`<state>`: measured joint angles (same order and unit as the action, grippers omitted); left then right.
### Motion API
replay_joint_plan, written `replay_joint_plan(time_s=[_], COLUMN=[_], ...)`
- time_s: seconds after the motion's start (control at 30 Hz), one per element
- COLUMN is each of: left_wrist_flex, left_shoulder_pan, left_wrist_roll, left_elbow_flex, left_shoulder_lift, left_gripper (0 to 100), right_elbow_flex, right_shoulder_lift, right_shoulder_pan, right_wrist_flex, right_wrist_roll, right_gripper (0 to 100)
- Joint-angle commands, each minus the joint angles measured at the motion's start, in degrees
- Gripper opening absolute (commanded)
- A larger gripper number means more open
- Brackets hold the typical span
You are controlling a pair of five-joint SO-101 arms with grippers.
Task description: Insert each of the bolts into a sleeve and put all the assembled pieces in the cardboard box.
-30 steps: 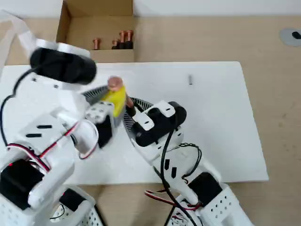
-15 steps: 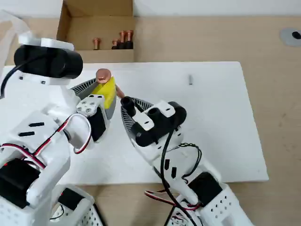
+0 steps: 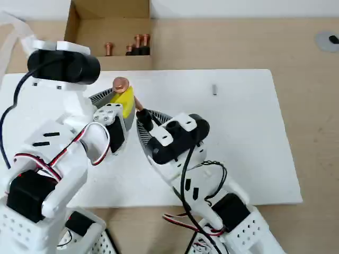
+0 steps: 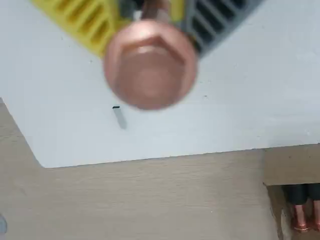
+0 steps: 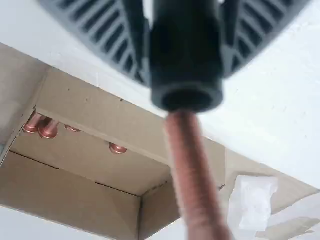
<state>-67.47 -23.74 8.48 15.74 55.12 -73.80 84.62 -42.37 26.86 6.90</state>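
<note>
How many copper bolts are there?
5. Four bolts stand in the cardboard box. The fifth bolt is in the left gripper, its shaft entering the right gripper's black sleeve. More may be hidden.

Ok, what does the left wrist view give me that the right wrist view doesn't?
Left wrist view's own: the copper bolt, its round head end-on, held between one yellow and one grey ribbed jaw; also a small grey pin-like mark on the flat white board. Right wrist view's own: the black cylindrical sleeve clamped in grey ribbed jaws, the bolt's threaded shank meeting its mouth, and crumpled white plastic beside the open cardboard box. Shared: the board, and that box with copper-headed pieces inside.
</note>
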Motion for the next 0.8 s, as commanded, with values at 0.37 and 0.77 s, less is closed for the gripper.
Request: replay_joint_plan(time_s=[0.37, 0.77], left_wrist_flex=[-1.41, -1.67], left_shoulder_pan=[-3.96, 0.70], left_wrist_roll=[-0.26, -2.37], left_elbow_flex=[-1.58, -5.01], left_shoulder_lift=[0.22, 0.04], left_gripper=[1, 1], right_elbow_flex=[0.22, 0.22], right_shoulder_lift=[1.27, 1.27], right_shoulder_pan=[-0.57, -0.57], right_wrist_flex=[-1.58, -1.58], right_wrist_roll=[-0.53, -0.53], right_gripper=[0.9, 0.9])
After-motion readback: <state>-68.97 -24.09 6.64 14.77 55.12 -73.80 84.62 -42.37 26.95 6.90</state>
